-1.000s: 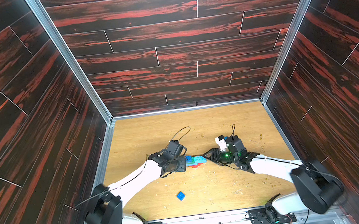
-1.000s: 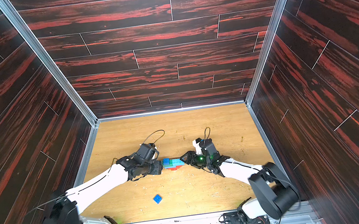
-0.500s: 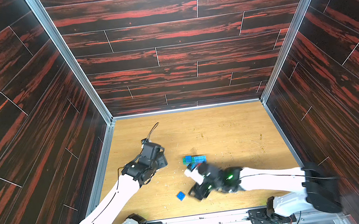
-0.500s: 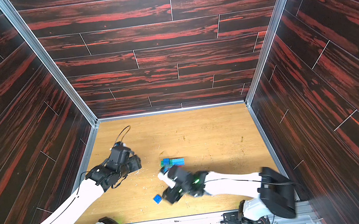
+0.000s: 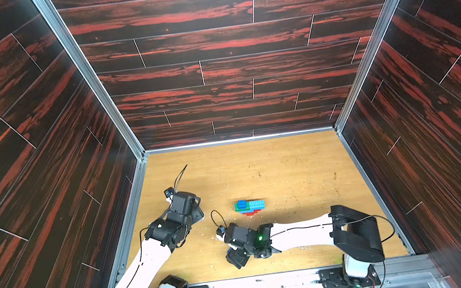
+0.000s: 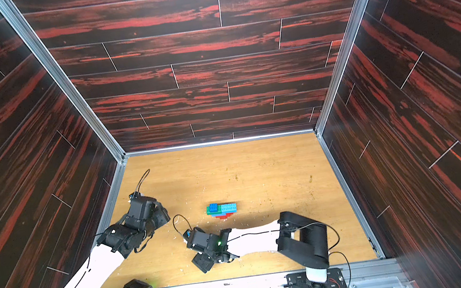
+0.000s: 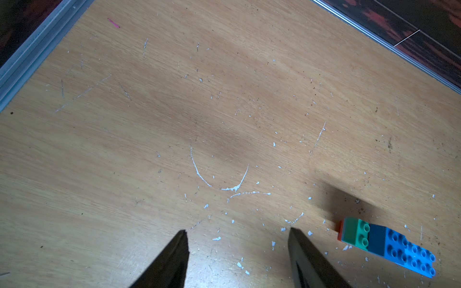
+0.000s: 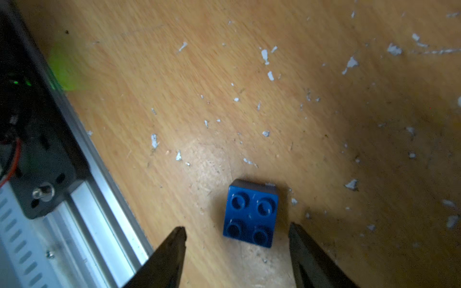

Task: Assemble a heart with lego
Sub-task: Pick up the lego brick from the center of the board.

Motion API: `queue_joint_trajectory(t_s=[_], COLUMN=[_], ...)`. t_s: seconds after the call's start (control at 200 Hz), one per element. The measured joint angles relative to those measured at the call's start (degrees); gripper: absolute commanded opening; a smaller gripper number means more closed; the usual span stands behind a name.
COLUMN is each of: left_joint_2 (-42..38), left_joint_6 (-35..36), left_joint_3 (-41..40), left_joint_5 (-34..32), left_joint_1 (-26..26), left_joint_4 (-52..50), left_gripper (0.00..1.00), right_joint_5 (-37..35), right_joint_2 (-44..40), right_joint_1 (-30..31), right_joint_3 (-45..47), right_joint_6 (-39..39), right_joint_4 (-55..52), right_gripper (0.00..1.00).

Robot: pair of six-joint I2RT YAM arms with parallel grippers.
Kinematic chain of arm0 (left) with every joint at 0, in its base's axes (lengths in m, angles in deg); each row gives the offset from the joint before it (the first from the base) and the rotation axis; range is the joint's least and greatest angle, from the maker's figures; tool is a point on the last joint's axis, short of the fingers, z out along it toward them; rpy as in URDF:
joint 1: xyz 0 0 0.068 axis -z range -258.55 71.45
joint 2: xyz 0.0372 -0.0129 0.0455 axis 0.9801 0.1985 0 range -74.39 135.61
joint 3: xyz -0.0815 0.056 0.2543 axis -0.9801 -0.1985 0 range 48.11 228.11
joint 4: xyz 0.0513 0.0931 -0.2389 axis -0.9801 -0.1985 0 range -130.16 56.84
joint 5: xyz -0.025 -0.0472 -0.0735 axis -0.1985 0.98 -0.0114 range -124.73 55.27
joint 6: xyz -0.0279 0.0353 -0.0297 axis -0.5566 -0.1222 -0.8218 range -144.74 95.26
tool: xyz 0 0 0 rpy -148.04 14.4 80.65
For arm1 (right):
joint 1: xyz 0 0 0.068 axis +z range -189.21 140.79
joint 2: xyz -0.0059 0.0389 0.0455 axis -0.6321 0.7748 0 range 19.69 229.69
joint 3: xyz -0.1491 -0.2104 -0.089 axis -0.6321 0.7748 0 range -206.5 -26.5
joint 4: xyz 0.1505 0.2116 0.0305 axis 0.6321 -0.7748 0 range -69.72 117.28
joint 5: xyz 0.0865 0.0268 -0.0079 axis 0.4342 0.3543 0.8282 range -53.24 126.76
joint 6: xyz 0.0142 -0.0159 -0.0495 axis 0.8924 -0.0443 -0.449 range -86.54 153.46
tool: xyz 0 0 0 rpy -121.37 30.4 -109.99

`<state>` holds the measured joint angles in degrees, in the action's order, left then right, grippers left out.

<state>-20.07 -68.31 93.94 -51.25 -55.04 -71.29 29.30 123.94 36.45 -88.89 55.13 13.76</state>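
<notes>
The heart (image 5: 249, 206) (image 6: 221, 210), a stepped cluster of green, light blue, dark blue and red lego, lies alone mid-table. In the left wrist view the heart (image 7: 389, 246) lies off to one side of the fingers. My left gripper (image 7: 237, 229) (image 5: 197, 213) is open over bare wood, left of the heart. A loose dark blue square brick (image 8: 250, 214) lies studs up, partly between the tips of my open right gripper (image 8: 237, 228) (image 5: 237, 260), with a gap on each side. In both top views the right gripper covers this brick.
The aluminium front rail (image 8: 99, 199) and a black arm mount (image 8: 42, 169) lie close beside the loose brick. Dark panelled walls (image 5: 47, 173) enclose the wooden table (image 5: 286, 167) on three sides. White flecks and scratches mark the wood.
Both grippers have left the heart. The left arm pulled back to the left. The right arm swung to the near edge and now stands over the loose dark blue brick.
</notes>
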Motion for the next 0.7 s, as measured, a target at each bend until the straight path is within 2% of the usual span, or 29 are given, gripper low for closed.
queue_joint_trajectory(t_s=[0.23,0.501,0.696], left_joint_2=[0.0,0.1,0.1], left_joint_6=[0.0,0.1,0.2], left_joint_3=[-1.3,-1.9,-1.9], left_joint_5=[0.5,1.9,4.2], left_joint_1=[-0.4,-1.2,-1.4], left_joint_4=[0.6,2.7,4.8], left_gripper=[0.68,0.68,0.74], right_joint_5=[-3.8,-5.4,-5.9], right_joint_2=[3.2,4.4,3.0], right_joint_1=[0.0,0.1,-0.1], right_joint_3=[-2.8,-4.7,-6.8], right_joint_6=[0.6,2.1,4.8], right_joint_4=[-2.6,-4.0,-8.9], right_gripper=[0.49,0.26,0.23])
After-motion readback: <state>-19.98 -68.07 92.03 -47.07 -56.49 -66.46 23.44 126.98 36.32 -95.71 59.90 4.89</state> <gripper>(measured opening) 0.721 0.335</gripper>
